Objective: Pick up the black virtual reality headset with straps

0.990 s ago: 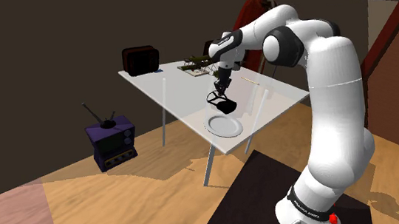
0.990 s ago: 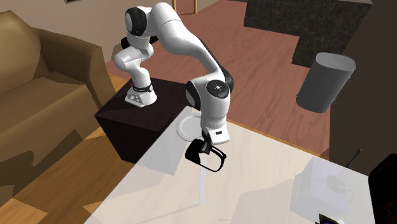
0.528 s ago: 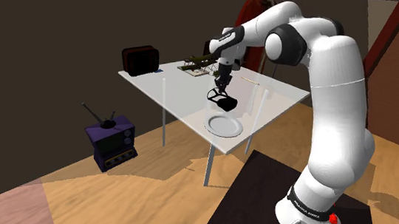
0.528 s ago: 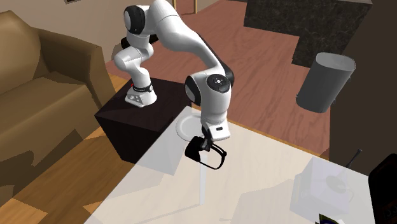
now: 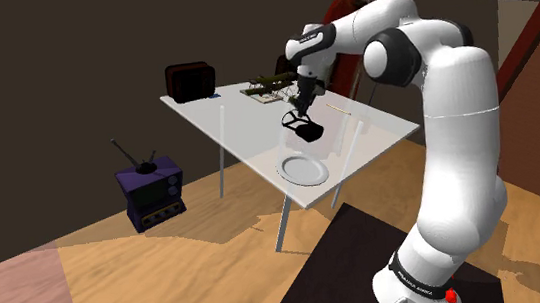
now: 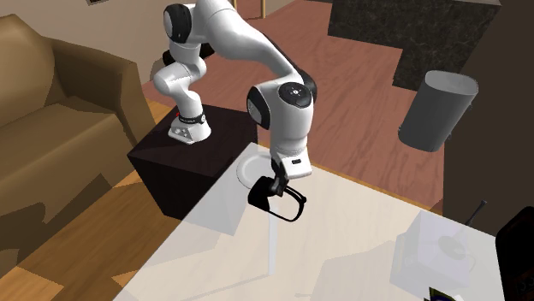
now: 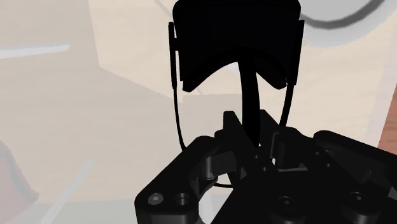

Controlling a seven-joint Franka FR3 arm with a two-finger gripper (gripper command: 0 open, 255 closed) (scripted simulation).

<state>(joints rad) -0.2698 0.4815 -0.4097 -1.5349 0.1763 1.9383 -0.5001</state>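
Shoulder view, left to right: purple television set [image 5: 151,193] on the floor; dark box [image 5: 191,81] at the far corner of the white table [image 5: 240,118]; white plate [image 5: 304,169] near the table's nearer edge. The black headset [image 5: 304,125] hung over the table just beyond the plate, directly under the gripper [image 5: 304,102].

Wrist view: jaws were closed tight on the headset's middle strap, with the visor body dangling beyond them.

Judgement: grasp made, and the headset appeared clear of the tabletop, so the pick was mostly done. Left to do: gain more clearance and check that the thin strap would not slip.
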